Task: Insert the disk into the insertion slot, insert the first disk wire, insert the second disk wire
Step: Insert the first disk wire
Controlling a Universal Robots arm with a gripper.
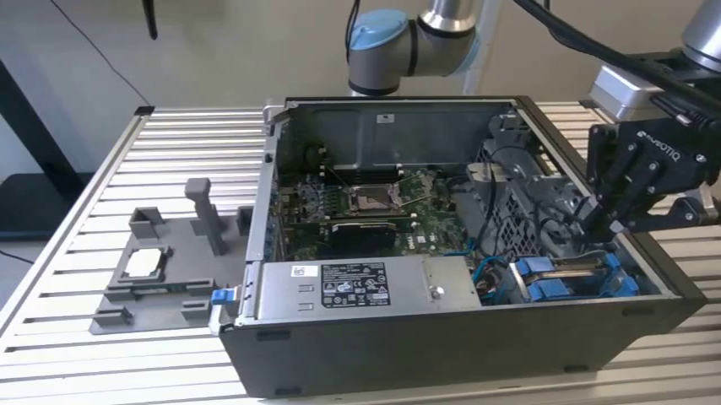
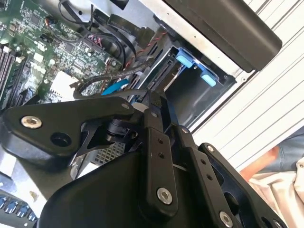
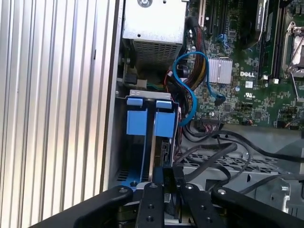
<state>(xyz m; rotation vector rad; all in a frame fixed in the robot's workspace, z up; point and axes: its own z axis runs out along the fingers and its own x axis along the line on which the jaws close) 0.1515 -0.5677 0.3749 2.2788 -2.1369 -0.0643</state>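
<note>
The disk (image 3: 148, 122), showing the blue tabs of its carrier frame, sits down inside the insertion slot (image 3: 120, 142) at the case's front corner. In the exterior view the blue frame (image 1: 563, 277) lies just below my gripper (image 1: 603, 226). My gripper (image 3: 172, 175) hangs right over the slot with its fingers pressed together on the end of a black disk wire (image 3: 209, 151). That wire trails off over the perforated cage (image 3: 228, 164). A blue wire (image 3: 190, 71) loops nearby, its free end (image 3: 219, 100) lying loose over the motherboard. The second wrist view shows the fingertips (image 2: 151, 100) beside that blue wire (image 2: 116, 87).
The open computer case (image 1: 451, 354) stands on a slatted metal table (image 1: 192, 152). Inside are the motherboard (image 1: 360, 211) and a grey power-supply box (image 1: 338, 287). A grey printed fixture (image 1: 169, 261) with posts stands at the exterior view's left. A person's sleeve (image 2: 285, 154) is beside the table.
</note>
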